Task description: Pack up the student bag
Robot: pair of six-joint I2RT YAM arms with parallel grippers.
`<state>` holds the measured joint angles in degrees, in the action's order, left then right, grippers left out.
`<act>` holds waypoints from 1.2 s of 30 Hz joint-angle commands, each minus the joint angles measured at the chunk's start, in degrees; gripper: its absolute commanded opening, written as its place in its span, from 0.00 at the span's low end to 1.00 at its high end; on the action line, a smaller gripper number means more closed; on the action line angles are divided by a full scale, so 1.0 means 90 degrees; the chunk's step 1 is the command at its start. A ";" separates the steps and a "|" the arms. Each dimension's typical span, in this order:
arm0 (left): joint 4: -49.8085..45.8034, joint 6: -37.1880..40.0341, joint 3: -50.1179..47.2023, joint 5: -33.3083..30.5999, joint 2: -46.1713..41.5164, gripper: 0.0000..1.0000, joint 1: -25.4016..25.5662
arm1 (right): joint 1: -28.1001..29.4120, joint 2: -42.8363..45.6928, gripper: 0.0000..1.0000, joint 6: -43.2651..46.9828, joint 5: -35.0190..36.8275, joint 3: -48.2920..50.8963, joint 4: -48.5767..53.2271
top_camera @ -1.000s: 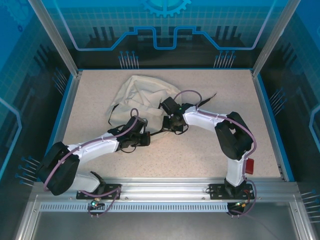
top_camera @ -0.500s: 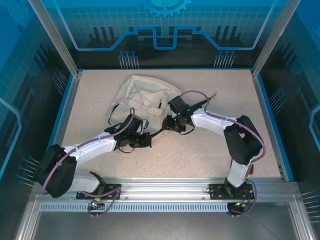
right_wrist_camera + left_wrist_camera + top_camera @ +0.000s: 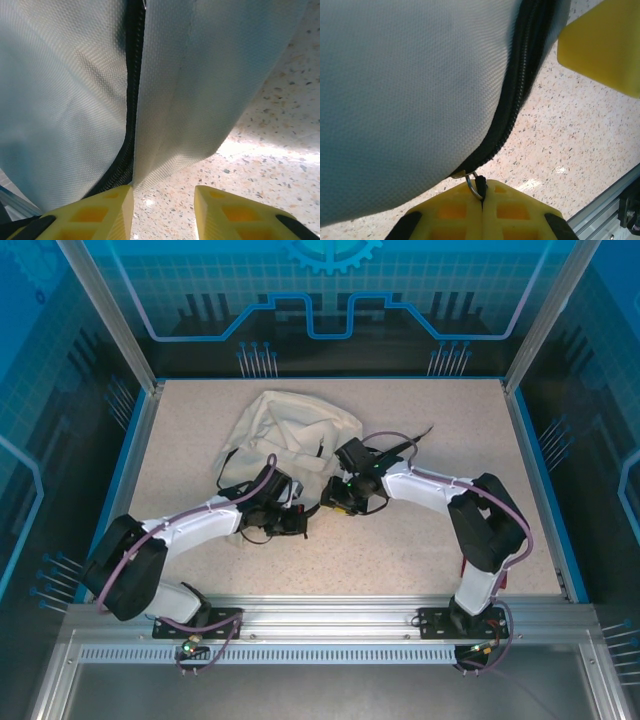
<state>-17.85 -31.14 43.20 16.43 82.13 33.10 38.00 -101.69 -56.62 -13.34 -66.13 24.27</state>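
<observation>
The cream student bag [image 3: 285,425] lies crumpled at the back middle of the table, black straps trailing at its near side. My left gripper [image 3: 298,520] is at the bag's near edge, shut on the black zip pull [image 3: 481,185] and its metal ring; the black zip [image 3: 520,90] curves up across the fabric [image 3: 395,100]. My right gripper [image 3: 335,502] sits just right of it and stands open over the tabletop. A fold of bag fabric [image 3: 200,75] and its zip [image 3: 131,100] touch the left fingertip [image 3: 112,202]; nothing lies between the fingers.
The speckled table [image 3: 400,550] is bounded by a blue rim, with walls at the back, left and right. A yellow finger [image 3: 605,50] of the right gripper shows close by in the left wrist view. A thin black strap end [image 3: 420,432] lies right of the bag.
My right gripper has gone from shut to open and shifted slightly left toward the bag's near edge. The left gripper has crept right, still shut on the zip pull.
</observation>
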 commanded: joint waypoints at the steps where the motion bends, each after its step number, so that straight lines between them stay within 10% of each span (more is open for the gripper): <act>1: -0.0252 0.0012 0.0200 0.0340 0.0093 0.00 -0.0030 | 0.0125 -0.0141 0.39 -0.0107 -0.0226 -0.0214 0.0015; 8: -0.0221 0.0013 0.0236 0.0326 0.0193 0.00 -0.0034 | 0.0142 -0.0219 0.52 -0.0280 -0.0421 -0.0171 -0.0343; 36: -0.0816 0.0082 0.0345 -0.0147 0.0191 0.00 -0.0034 | 0.0205 -0.0517 0.00 -0.0228 0.1469 -0.0543 0.1263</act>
<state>-19.27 -31.11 44.64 16.21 83.66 33.10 39.90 -105.51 -60.16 -8.36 -70.32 29.80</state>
